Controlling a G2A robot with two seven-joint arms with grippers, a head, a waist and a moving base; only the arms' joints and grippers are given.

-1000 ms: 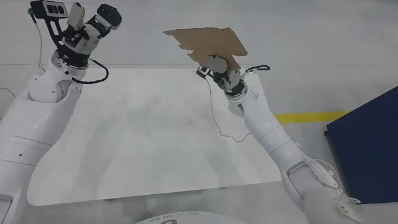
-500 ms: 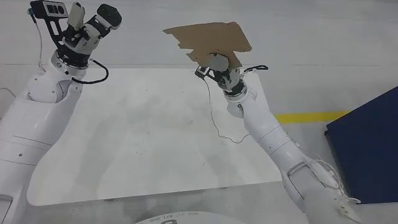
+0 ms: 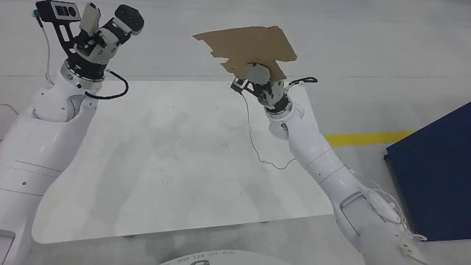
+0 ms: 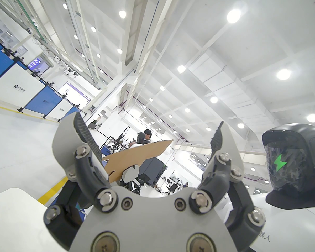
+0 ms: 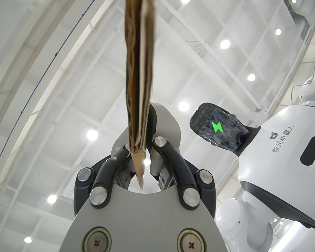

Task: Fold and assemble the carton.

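Shifted over the last second: carton (image 3: pixel 250 46), turned slightly in the grip so that its outer corner swung a little outward; no visible shift in the last half second. Left arm unmoved.

Item 1, carton. Flat brown cardboard blank, unfolded, with its layers lying together. It was held in the air above the far edge of the table (image 3: pixel 184 162), touching nothing else.

Item 2, right gripper (image 3: pixel 259 73). It pointed upward under the blank, jaws drawn almost together and pinching the blank's lower edge. In the right wrist view the cardboard rose edge-on from between the fingers.

Item 3, left gripper (image 4: pixel 148 121). It was raised at the table's far left corner, well apart from the carton, jaws spread wide with nothing between them.

Step in hand, as judged: presenting the blank so that the free arm can take a second hold and open it. No fold was made yet, so the task was at an early stage.

Handling notes, as judged:
- The single pinch on one edge lets a thin sheet pivot or sag, so keep that clamp firm.
- Bring the free gripper to an opposite edge or flap.
- Close squarely on one layer only.
- Pull along the creases, not across them.
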